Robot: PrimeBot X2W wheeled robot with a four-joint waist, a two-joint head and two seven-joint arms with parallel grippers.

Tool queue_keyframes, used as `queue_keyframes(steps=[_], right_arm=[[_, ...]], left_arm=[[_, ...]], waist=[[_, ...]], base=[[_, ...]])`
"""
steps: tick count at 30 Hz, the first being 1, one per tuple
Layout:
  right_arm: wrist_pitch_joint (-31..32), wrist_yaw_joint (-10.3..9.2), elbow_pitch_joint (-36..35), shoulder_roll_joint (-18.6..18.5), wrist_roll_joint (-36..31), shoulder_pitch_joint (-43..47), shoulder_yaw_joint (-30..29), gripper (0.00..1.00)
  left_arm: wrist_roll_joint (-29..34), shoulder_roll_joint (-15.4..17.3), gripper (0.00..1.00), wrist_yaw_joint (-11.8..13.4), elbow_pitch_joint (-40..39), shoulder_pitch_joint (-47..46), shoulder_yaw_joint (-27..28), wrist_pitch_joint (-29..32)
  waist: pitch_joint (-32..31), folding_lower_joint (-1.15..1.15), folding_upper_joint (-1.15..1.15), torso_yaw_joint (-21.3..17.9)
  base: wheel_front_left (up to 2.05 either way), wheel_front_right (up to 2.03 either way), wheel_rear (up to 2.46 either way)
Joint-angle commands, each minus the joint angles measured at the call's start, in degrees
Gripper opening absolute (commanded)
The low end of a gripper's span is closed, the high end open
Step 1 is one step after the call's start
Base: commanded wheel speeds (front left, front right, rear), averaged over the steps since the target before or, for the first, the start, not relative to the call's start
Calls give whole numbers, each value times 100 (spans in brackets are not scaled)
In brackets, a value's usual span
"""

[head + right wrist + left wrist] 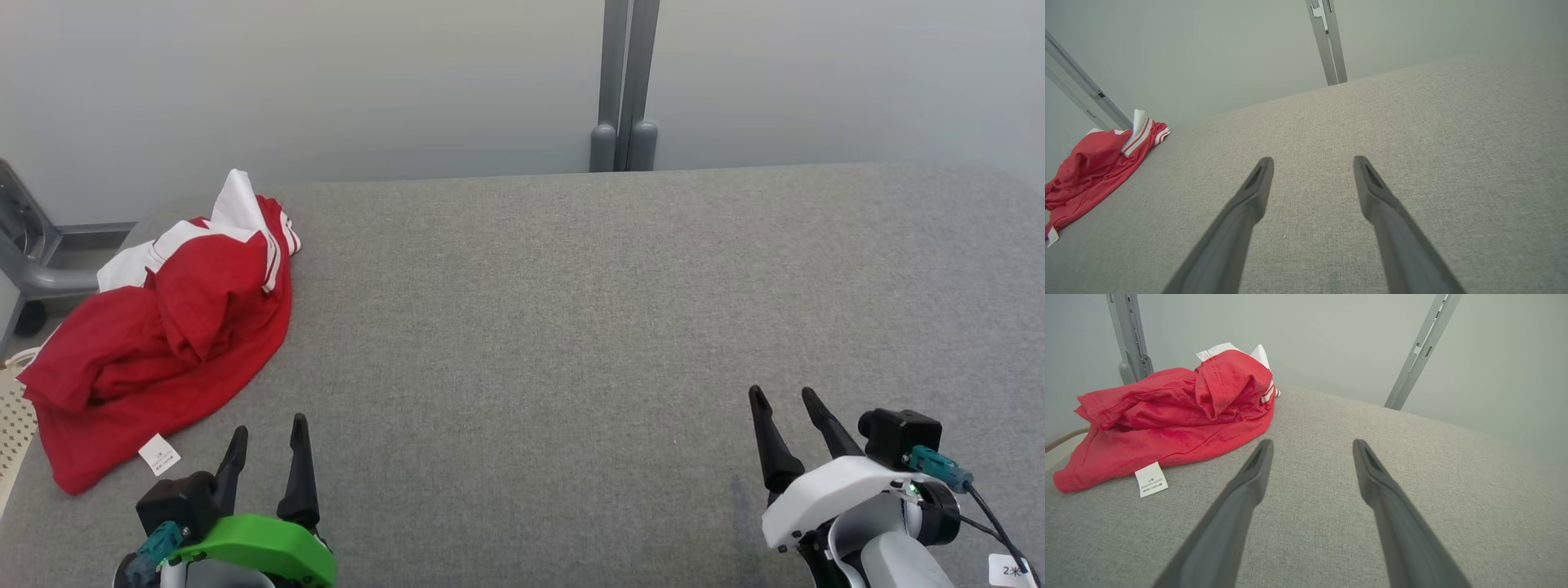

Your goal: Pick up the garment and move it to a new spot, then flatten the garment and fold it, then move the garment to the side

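On the table's (571, 327) left edge sits a soft, light, floppy shirt (163, 335). Both grippers (268, 441) (790, 412) gape empty. Pinching a thick fold looks best.

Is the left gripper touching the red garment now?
Apart. The head view shows a strip of bare grey surface between the red garment and the open left gripper.
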Motion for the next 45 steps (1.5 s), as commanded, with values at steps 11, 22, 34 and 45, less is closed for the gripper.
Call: queue_keyframes(steps=[11, 22, 34, 45], right_arm=[[-96, 2, 121, -36, -489, -132, 110, 100], [-125, 2, 206, -39, -886, -147, 161, 100], [-169, 2, 267, -40, -986, -201, 187, 100], [-233, 1, 324, -39, -1041, -201, 122, 100]], left_arm=[[305, 17, 100, -25, 11, 30, -12, -206], [533, 61, 100, -15, 73, 98, -100, -263], [468, 37, 100, 30, 127, 50, -79, -229], [423, 61, 100, 75, 130, 112, -120, -244]], waist=[[-67, 0, 0, -9], [-108, 0, 0, -17], [-94, 0, 0, -1], [-94, 0, 0, 16]], base=[[0, 0, 0], [0, 0, 0], [0, 0, 0], [0, 0, 0]])
